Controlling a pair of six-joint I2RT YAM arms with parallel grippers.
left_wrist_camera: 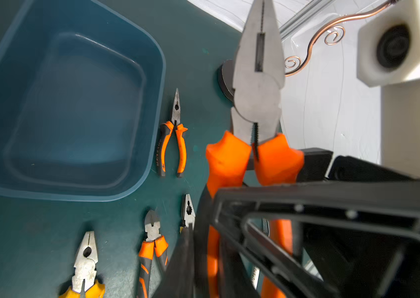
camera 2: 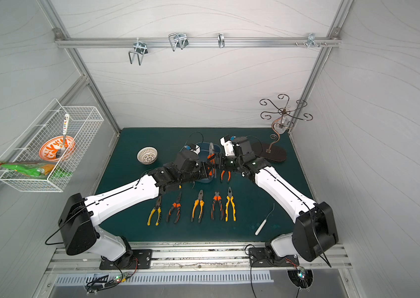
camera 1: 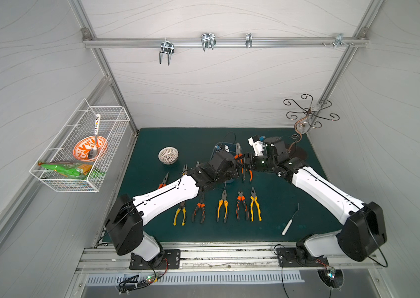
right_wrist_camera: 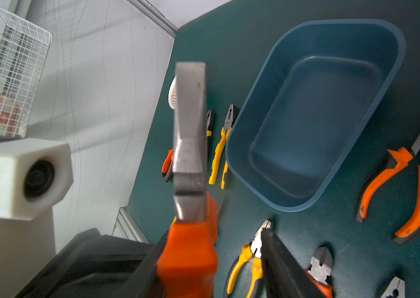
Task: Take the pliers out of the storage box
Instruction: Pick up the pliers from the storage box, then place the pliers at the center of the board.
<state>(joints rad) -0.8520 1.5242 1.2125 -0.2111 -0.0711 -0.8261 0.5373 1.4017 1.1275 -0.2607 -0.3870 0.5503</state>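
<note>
The left pincer (camera 1: 237,165) is clamped on the handles of a pair of pliers (left_wrist_camera: 258,77) with orange-and-black grips and blunt grey metal jaws. It holds them in the air with the jaws pointing toward the back wall. In both top views this pair hangs over the right part of the shallow slate-blue plastic storage box (right_wrist_camera: 319,129), lifted clear of it.

The right pincer (right_wrist_camera: 214,240) faces it from the opposite side, jaws partway apart around the same orange grips just below the metal head. A gap shows between the grip and one finger (right_wrist_camera: 281,258). Whether the other finger touches is hard to say, as that part is blurred.

The box stands toward the back middle of the dark green counter (camera 1: 216,232), and its whole floor shows in both wrist views. A slim needle-nose pair (left_wrist_camera: 175,134) with orange-and-black handles lies just beside the box on its right. Further pairs (right_wrist_camera: 223,144) lie on its left, partly hidden under the left arm in the top views. Nearer the front edge, five pairs (camera 1: 222,206) lie in a row, jaws toward the back wall, with yellow and orange handles mixed.

A small white perforated bowl (camera 1: 168,155) sits left of the box. A thin white-handled hook tool (camera 1: 290,219) lies at the front right.
</note>
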